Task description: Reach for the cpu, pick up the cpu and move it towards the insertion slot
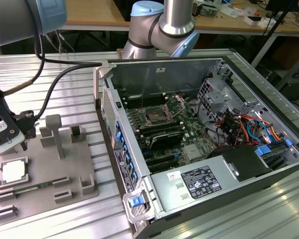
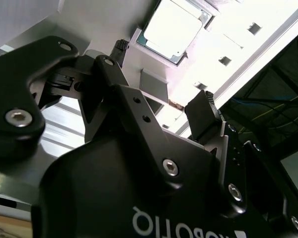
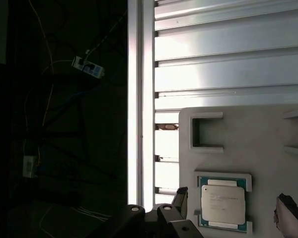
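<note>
On the grey tray (image 1: 57,172), cpu (image 3: 222,202) in a recess, tool (image 2: 161,74) spread above it, upright posts (image 1: 55,132) alongside.

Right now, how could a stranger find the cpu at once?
Find the grey tray on the slatted table, at the exterior view's left of the open computer case. The cpu lies flat near the tray's edge on that side. It is the only silvery-white square among grey posts and brackets.

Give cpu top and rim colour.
The cpu has a silvery-white top and thin teal-green rim; clearest in the first wrist view.
</note>
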### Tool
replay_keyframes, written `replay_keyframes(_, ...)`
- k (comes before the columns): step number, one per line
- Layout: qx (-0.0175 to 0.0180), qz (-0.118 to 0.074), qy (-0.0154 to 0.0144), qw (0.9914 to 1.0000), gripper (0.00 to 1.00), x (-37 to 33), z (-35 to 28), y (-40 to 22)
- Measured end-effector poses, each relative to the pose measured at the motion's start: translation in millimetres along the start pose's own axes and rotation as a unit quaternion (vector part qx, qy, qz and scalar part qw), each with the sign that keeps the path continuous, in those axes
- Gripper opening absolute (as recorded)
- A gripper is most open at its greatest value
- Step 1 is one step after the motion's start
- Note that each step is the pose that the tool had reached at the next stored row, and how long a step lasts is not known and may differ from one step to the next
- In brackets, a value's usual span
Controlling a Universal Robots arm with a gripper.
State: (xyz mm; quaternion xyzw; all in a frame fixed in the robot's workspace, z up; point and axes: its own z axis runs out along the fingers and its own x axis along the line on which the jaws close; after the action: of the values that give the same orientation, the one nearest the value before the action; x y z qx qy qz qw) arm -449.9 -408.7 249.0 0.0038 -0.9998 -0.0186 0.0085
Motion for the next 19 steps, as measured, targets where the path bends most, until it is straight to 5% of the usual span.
replay_keyframes(19,0.0,0.0,0.0,1.0,0.75,-0.1,7.1,-0.3)
